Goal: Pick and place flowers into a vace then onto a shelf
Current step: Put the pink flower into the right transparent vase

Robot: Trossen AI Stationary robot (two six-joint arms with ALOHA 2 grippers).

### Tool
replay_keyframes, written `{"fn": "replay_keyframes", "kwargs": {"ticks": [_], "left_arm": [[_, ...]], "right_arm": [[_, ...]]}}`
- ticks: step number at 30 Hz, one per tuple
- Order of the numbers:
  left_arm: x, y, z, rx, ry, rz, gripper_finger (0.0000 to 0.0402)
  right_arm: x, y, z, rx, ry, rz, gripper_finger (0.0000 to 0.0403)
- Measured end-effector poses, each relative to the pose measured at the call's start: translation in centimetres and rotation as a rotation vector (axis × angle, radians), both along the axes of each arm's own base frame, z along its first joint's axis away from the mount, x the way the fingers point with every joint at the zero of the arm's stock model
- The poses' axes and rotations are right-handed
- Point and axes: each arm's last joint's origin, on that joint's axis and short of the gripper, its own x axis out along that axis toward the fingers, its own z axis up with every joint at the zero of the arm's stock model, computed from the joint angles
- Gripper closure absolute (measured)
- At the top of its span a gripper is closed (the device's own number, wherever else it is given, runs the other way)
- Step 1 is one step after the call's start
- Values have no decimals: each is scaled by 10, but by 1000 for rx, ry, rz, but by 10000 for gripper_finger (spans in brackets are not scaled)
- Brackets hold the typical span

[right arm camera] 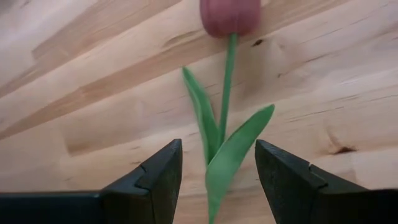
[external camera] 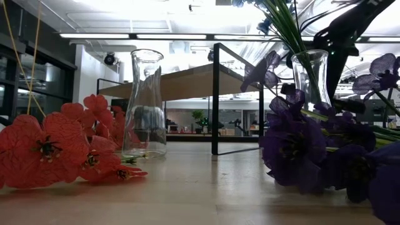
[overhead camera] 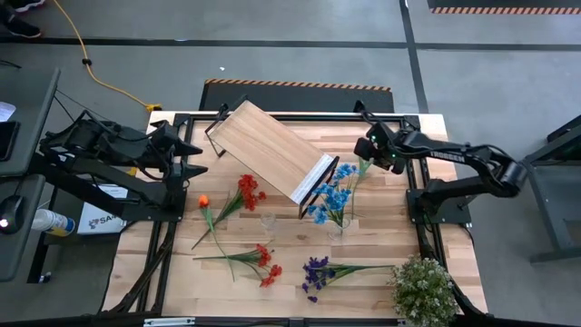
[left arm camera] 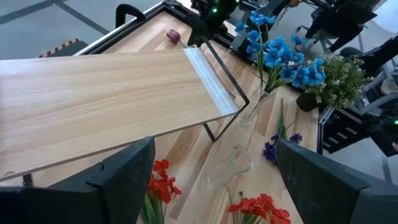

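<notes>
Dark-red tulip [right arm camera: 230, 14] is lying on the desk [right arm camera: 93, 74], its stem running between my right gripper's [right arm camera: 217, 168] parted, empty fingers. I am keeping them centred on the stem, then pinching gently so it cannot roll; the left gripper [left arm camera: 211, 180] is hovering spread wide beside the shelf [left arm camera: 106, 99].

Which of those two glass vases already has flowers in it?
The right-hand vase, holding the blue flowers; the other vase stands empty.

We count 2 glass vases: one empty [overhead camera: 267, 221], one w/ the blue flowers [overhead camera: 338, 193]. Flowers lying on the table: 2 red sprays [overhead camera: 247, 191] [overhead camera: 263, 263], 1 orange tulip [overhead camera: 203, 201], 1 purple spray [overhead camera: 317, 272], 1 dark red tulip [right arm camera: 230, 15]. Also 1 shelf [overhead camera: 270, 148], 1 bushy plant [overhead camera: 423, 287], 2 arms.
</notes>
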Motion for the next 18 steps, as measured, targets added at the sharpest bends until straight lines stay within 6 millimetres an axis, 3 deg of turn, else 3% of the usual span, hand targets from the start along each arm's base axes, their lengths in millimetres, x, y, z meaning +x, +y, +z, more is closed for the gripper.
{"fn": "replay_keyframes", "kwargs": {"ticks": [8, 18], "left_arm": [[0, 0, 0, 3, 1, -2, 34], [0, 0, 0, 3, 1, -2, 34]], "right_arm": [[5, -6, -11, 3, 34, -37, 212], [12, -11, -32, 53, 84, -57, 247]]}}
